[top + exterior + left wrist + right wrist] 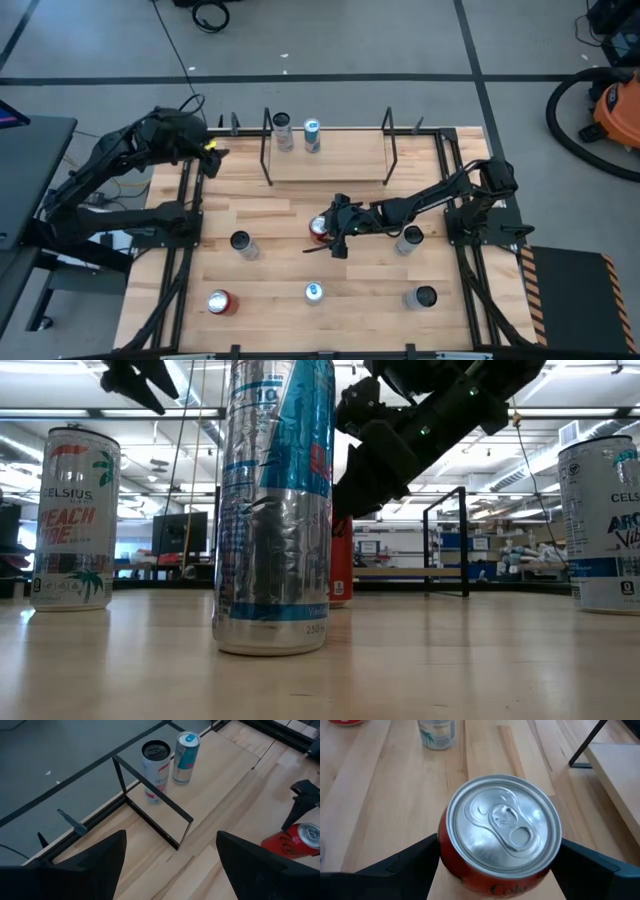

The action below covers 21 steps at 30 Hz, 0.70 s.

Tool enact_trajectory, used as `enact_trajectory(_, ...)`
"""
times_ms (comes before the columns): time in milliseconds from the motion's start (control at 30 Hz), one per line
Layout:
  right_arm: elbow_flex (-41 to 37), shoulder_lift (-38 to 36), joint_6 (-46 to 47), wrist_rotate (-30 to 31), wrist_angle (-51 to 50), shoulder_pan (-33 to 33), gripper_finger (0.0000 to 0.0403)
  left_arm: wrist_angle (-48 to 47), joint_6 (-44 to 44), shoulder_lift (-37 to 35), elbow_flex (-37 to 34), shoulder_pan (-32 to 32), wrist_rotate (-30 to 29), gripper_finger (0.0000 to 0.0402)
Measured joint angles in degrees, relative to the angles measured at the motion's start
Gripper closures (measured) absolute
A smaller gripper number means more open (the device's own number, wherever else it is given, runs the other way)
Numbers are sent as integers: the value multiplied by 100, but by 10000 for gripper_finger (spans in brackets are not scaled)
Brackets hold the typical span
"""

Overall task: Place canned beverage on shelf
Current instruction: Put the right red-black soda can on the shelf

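Right gripper open, fingers straddling red can mid-table, pads not yet seen pressing. Close squarely on can's middle, thin aluminium dents, so grip just firm; lift straight, keep upright, clear rod frame, set on shelf beside two cans already there. Can: smooth cylinder, silver ridged lid, pull-tab. Shelf: pale wood board, thin black rods. Left gripper open, empty, hovering near shelf's left end.
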Motion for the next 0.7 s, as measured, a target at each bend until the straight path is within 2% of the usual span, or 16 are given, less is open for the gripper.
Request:
enact_trajectory(200,0,8,14,15,33,-34,84,515,-4,-376,-803,0,0,90)
enact_trajectory(467,4,-53,-2,-4,-26,-124,84,1479,-3,-629,-1854,2,130,90)
enact_trajectory(700,280,-411,-116,-58,-503,-313,84,2592,-8,-676,-2606,2,815,90)
